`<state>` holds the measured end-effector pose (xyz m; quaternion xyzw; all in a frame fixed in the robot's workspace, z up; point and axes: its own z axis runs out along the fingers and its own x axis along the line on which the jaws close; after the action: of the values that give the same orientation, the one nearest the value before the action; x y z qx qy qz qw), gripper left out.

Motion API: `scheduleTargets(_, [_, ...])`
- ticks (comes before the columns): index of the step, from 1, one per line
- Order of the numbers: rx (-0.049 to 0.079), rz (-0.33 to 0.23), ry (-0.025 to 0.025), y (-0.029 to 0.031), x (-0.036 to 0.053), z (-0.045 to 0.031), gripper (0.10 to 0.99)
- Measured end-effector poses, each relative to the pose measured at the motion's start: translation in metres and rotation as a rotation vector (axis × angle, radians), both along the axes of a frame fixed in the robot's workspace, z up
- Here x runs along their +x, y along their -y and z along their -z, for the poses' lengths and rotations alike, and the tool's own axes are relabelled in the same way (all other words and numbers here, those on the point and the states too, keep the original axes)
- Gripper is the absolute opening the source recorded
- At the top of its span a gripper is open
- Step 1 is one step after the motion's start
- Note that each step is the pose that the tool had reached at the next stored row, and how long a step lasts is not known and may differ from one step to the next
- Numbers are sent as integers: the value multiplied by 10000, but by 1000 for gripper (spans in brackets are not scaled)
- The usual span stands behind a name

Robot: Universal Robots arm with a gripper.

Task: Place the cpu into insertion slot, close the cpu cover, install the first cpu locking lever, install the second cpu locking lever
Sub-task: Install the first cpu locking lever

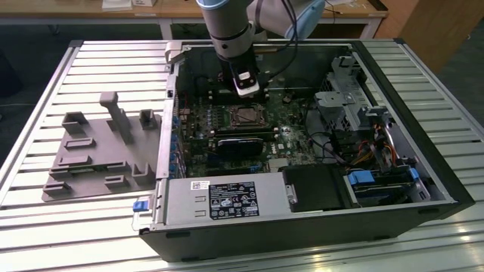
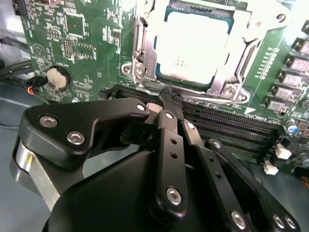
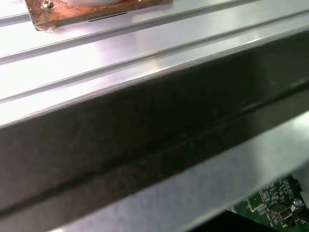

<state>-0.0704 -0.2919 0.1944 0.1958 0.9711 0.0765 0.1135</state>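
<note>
The cpu [image 2: 193, 43], a pale silver square, lies in the insertion slot [image 1: 246, 115] on the green board inside the open computer case. The cpu cover [image 2: 145, 55], a silver frame, lies flat around it. A thin metal locking lever [image 2: 212, 96] runs along the socket's near edge. My gripper [image 2: 167, 95] is shut, its black fingers [image 2: 171, 140] meeting at a point right at that lever. It does not grip the lever; whether it touches it I cannot tell. In the exterior view the gripper [image 1: 248, 96] hangs just behind the socket.
Long black card slots [image 2: 231, 128] lie under the fingers, and a coin battery [image 2: 57, 77] sits to one side. A power supply [image 1: 226, 201], a drive cage [image 1: 355, 107] and cables crowd the case. A grey fixture [image 1: 98, 150] rests on the slatted table. The case wall [image 3: 145, 135] is close.
</note>
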Motion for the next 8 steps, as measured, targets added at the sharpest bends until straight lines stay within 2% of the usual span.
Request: scheduleTargets(8, [-118, 1, 2, -1, 1, 28, 102])
